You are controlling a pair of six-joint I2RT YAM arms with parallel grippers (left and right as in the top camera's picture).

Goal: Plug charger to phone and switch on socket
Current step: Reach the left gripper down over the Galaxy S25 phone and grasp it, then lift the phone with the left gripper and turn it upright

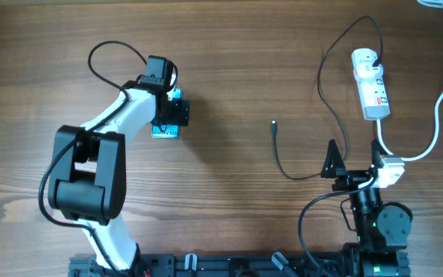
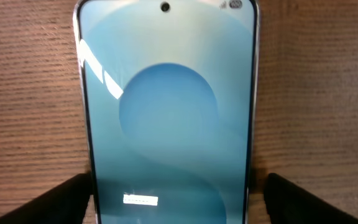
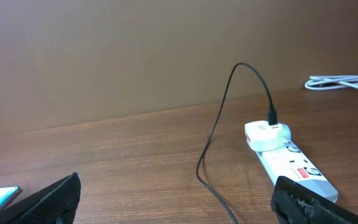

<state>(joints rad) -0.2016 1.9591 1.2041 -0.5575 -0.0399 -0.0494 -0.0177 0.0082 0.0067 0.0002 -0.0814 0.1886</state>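
Note:
The phone (image 1: 165, 129) lies flat on the table at the left, cyan screen up; it fills the left wrist view (image 2: 166, 106). My left gripper (image 1: 172, 108) is open and straddles the phone's middle, one finger on each side (image 2: 179, 190), with a small gap on the right side. The charger, a thin black cable (image 1: 325, 92), runs from a plug in the white socket (image 1: 370, 85) and loops to its connector tip (image 1: 274, 125), which lies loose mid-table. My right gripper (image 1: 360, 165) is open and empty near the cable loop. The right wrist view (image 3: 176, 199) shows cable (image 3: 211, 158) and socket (image 3: 294, 163).
The socket's thick white cord (image 1: 437, 115) curves along the right side toward the right arm and off the top edge; it shows at the far right in the right wrist view (image 3: 347, 82). The left arm's own black cable (image 1: 110, 48) loops above its wrist.

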